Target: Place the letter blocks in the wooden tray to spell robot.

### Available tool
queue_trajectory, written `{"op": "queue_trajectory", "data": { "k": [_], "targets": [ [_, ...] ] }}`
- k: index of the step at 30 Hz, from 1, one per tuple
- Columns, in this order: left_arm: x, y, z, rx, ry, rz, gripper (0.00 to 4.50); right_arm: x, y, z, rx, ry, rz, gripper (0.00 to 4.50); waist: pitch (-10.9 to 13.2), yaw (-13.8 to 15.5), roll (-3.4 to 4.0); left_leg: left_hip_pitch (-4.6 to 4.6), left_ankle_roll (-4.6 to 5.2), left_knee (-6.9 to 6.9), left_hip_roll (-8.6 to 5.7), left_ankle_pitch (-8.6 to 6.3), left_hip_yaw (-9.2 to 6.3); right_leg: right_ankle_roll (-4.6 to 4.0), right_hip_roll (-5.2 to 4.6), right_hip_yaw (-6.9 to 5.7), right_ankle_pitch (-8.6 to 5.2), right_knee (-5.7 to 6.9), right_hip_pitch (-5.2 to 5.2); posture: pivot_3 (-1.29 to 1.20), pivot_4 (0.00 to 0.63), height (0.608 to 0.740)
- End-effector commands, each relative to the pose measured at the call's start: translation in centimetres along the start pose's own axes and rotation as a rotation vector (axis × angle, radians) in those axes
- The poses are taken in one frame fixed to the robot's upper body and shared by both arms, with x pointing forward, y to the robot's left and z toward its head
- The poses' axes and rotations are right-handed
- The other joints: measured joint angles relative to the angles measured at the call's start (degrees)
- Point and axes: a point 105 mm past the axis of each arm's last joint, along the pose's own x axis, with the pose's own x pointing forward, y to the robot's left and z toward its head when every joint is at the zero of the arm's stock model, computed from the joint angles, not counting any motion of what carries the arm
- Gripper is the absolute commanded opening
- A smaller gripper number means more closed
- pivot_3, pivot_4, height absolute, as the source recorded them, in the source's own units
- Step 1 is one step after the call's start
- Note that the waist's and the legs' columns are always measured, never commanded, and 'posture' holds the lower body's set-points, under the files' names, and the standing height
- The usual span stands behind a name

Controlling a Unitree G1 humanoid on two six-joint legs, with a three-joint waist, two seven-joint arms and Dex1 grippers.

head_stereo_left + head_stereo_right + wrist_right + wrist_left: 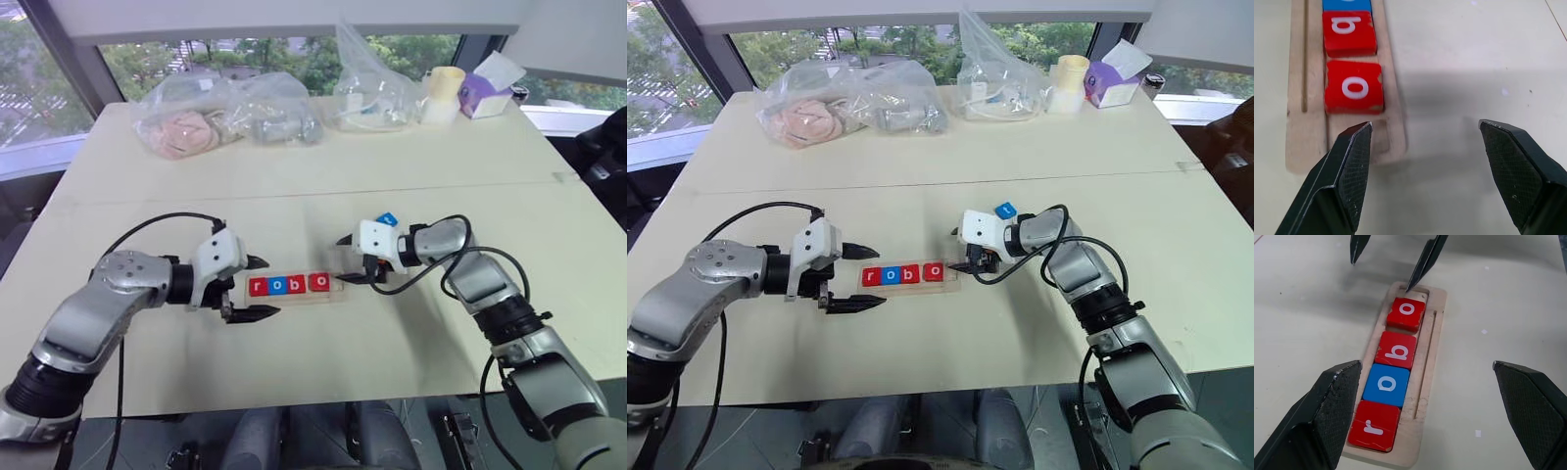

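right gripper (359,258) fingers apart, empty, at the wooden tray (1427,396)'s free end | last blue letter block (387,220) lies on the desk just behind this wrist, nearer it | tray's long axis runs toward left gripper (257,287), fingers wide, empty | r-o-b-o seated

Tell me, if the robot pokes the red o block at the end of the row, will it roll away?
Probably not. The red o block is flat and square, so it would likely slide rather than roll. It lies in the groove of the wooden tray, whose edges should keep it straight. It looks stiff and light.
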Motion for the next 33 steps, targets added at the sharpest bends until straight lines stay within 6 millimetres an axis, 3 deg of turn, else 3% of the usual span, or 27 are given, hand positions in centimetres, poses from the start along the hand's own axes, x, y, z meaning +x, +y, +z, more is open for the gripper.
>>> {"op": "queue_trajectory", "data": {
  "k": [1, 8, 11, 14, 20, 22, 25, 33],
  "targets": [
    [-0.3, 0.0, 0.8, 0.038, -0.007, 0.003, 4.5, 0.5, 0.3, 1.1, -0.017, -0.039, 0.009, 3.56, 0.0, 0.0, 0.0, 0.0, 0.0, 0.0, 0.0, 0.0, 0.0, 0.0, 0.0, 0.0, 0.0, 0.0, 0.0, 0.0, 0.15, 0.734],
    [-0.2, 0.0, 0.8, 0.038, -0.009, 0.006, 4.5, 0.9, 0.6, 1.7, -0.015, -0.058, 0.025, 3.56, 0.0, 0.05, 0.0, 0.0, 0.0, 0.0, 0.0, 0.0, -0.01, 0.0, 0.0, 0.0, 0.0, 0.0, 0.0, 0.0, 0.15, 0.734],
    [-0.2, 0.0, 0.8, 0.036, -0.011, 0.008, 4.5, 0.3, -0.4, 1.7, -0.028, -0.049, -0.027, 3.56, 0.0, 0.04, 0.0, 0.0, 0.0, 0.0, 0.0, 0.0, 0.0, 0.0, 0.0, 0.0, 0.0, 0.0, 0.0, 0.0, 0.15, 0.734],
    [-0.5, 0.1, 1.1, 0.026, -0.031, 0.016, 4.5, -1.6, -2.5, 1.9, 0.009, -0.062, -0.142, 3.56, 0.0, 0.1, 0.0, 0.0, 0.0, 0.0, 0.0, 0.0, 0.0, 0.01, 0.0, 0.0, 0.0, 0.0, 0.0, 0.0, 0.15, 0.734],
    [-1.5, 1.4, 3.3, 0.008, -0.136, 0.078, 4.5, -6.8, -6.6, 2.1, 0.394, -0.257, -0.48, 3.56, -0.01, 0.33, -0.01, -0.01, -0.01, 0.01, -0.01, 0.01, -0.08, 0.0, 0.0, 0.0, 0.0, 0.0, 0.01, 0.0, 0.15, 0.734],
    [-1.7, 2.3, 4.2, 0.006, -0.189, 0.11, 4.5, -7.7, -6.8, 1.1, 0.462, -0.256, -0.558, 3.56, -0.01, 0.38, -0.01, -0.01, -0.01, 0.0, -0.01, 0.01, -0.08, 0.0, 0.0, 0.0, 0.0, 0.01, 0.01, 0.0, 0.15, 0.734],
    [-1.5, 3.6, 6.6, 0.003, -0.312, 0.132, 4.5, -8.3, -6.5, -1.9, 0.587, -0.184, -0.712, 3.56, -0.03, 0.48, -0.04, -0.01, -0.01, 0.03, -0.02, 0.01, -0.08, 0.02, 0.0, -0.01, 0.01, 0.02, 0.05, 0.0, 0.15, 0.734],
    [-0.6, 4.4, 6.4, 0.022, -0.27, 0.119, 4.5, -5.2, -5.6, -6.1, 0.675, -0.004, -0.752, 3.56, -0.02, -0.37, 0.01, 0.1, -0.01, -0.06, -0.03, 0.02, 0.18, 0.16, 0.05, 0.1, 0.1, 0.09, -0.02, 0.0, 0.15, 0.734]
  ]
}}
